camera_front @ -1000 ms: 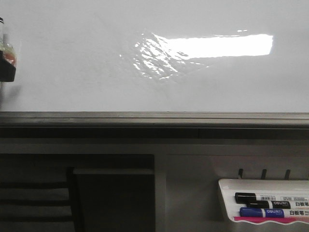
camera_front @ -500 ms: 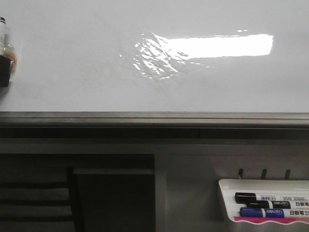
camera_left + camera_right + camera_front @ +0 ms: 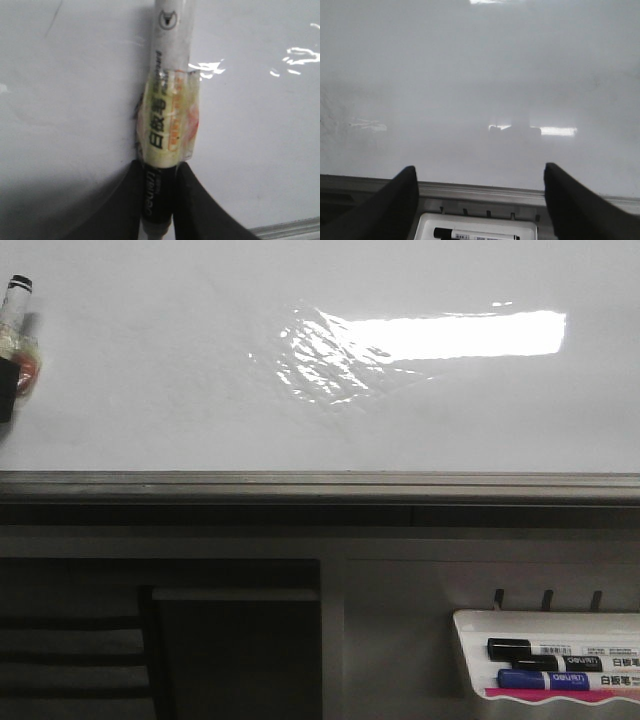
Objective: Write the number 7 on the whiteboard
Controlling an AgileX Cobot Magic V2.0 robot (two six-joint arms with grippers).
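Observation:
The whiteboard [image 3: 200,390] fills the upper front view, with a bright rectangular reflection and a dark grey bottom rail [image 3: 320,486]. My left gripper [image 3: 6,380] is at the board's far left edge, shut on a marker [image 3: 16,325] with a black end that points up along the board. In the left wrist view the gripper [image 3: 159,195] clamps the marker [image 3: 167,120] on its black part, below a yellowish taped label. No number 7 shows on the board. A faint thin slanted line [image 3: 52,22] shows in the left wrist view. My right gripper [image 3: 480,200] is open and empty, facing the board [image 3: 480,75] above the tray.
A small white marker tray [image 3: 468,625] hangs below the rail at the right. It holds a black marker [image 3: 545,650] and a blue marker [image 3: 545,679]. The tray [image 3: 427,222] and a black marker [image 3: 475,234] also show between my right fingers. Dark shelving [image 3: 80,640] is at the lower left.
The left gripper's black body has slid left, mostly out of the front view. The marker now shows further right in the view with its black end visible. The right side is unchanged.

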